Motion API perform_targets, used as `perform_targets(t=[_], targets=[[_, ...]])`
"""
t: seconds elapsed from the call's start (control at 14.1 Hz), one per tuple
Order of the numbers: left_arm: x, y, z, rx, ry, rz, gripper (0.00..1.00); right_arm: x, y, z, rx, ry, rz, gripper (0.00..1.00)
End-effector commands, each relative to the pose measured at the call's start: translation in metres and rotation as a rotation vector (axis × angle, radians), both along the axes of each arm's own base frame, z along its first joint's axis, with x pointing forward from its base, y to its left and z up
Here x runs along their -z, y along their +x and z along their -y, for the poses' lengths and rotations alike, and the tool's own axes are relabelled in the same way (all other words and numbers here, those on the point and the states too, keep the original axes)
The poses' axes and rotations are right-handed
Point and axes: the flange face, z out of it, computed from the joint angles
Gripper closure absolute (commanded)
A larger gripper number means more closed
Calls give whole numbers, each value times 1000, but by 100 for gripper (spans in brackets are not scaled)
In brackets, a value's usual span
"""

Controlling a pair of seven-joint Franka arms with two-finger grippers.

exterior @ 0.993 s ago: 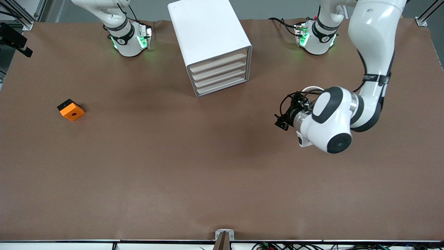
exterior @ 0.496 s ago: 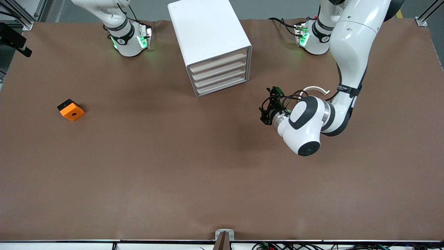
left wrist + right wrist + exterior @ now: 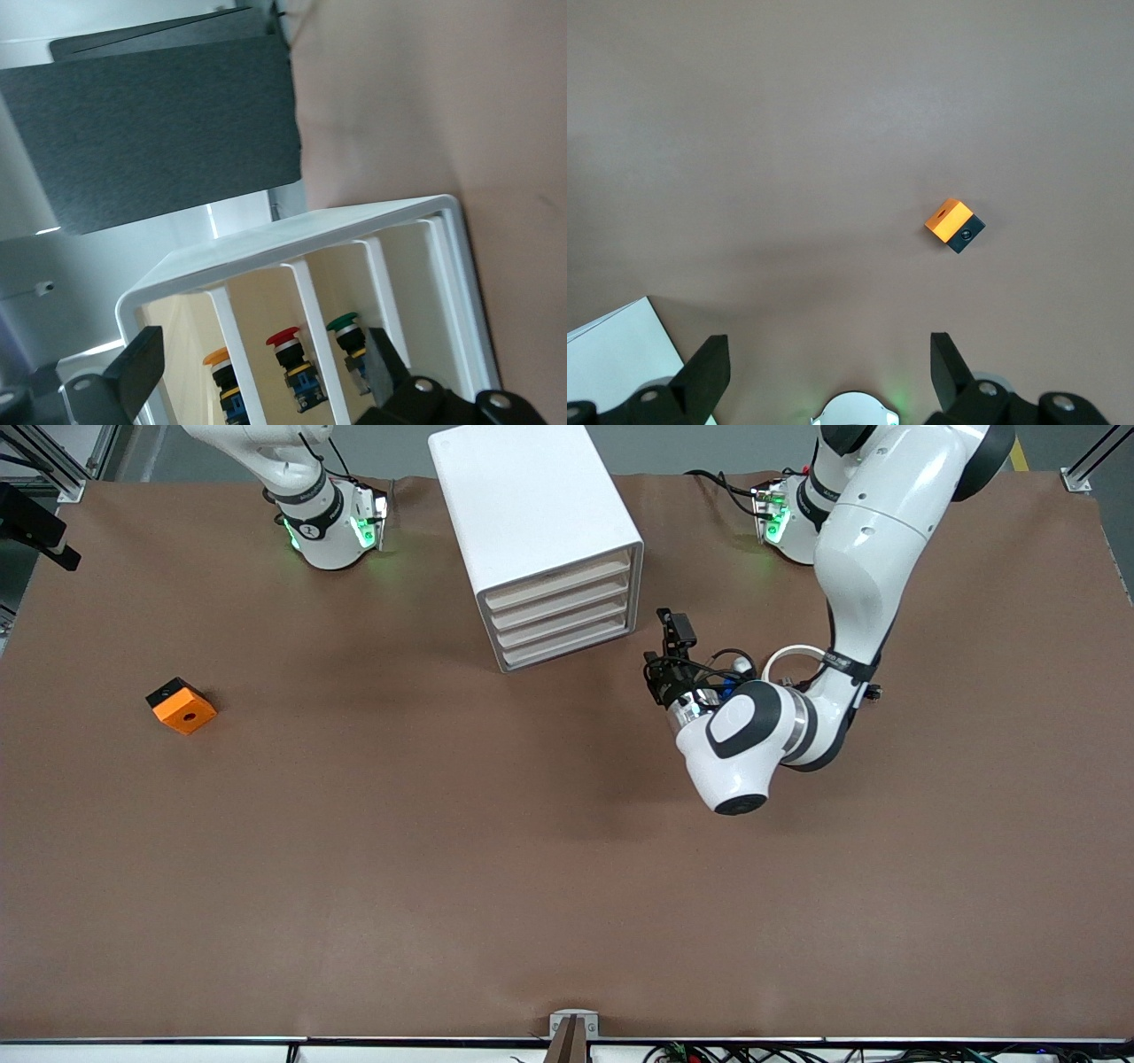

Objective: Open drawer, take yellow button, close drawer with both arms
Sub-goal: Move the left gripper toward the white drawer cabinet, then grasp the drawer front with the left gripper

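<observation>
The white cabinet [image 3: 532, 514] stands at the robots' side of the table, all four drawers pushed in; the topmost drawer [image 3: 558, 583] is shut. My left gripper [image 3: 660, 669] hangs open and empty well above the table, in front of the cabinet at the left arm's end, fingers toward the drawer fronts. In the left wrist view the gripper [image 3: 257, 381] faces the cabinet [image 3: 292, 235]. The button [image 3: 219, 359], yellow-orange cap, shows inside the topmost drawer. My right gripper [image 3: 826, 372] is open and empty, high over its own base, waiting; its fingers show at the left edge of the front view.
A red-capped button [image 3: 283, 341] and a green-capped button [image 3: 344, 326] sit in the two drawers below the topmost. An orange block with a hole [image 3: 182, 706] lies toward the right arm's end of the table; it also shows in the right wrist view [image 3: 954, 225].
The left arm has swung from the left arm's end of the table toward the cabinet's front, turning its gripper to face the drawers. The right arm and the drawers have not moved.
</observation>
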Motion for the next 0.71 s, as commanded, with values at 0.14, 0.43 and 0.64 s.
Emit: perform_targets(t=[0.14, 0.43, 0.64], targets=[[2, -20, 31, 11, 31, -110, 0, 2, 4, -5, -4, 13, -7, 0], [5, -34, 51, 18, 52, -144, 35, 3, 4, -10, -7, 33, -10, 0], [7, -45, 63, 37, 52, -153, 46, 3, 4, -9, -3, 32, -13, 0]])
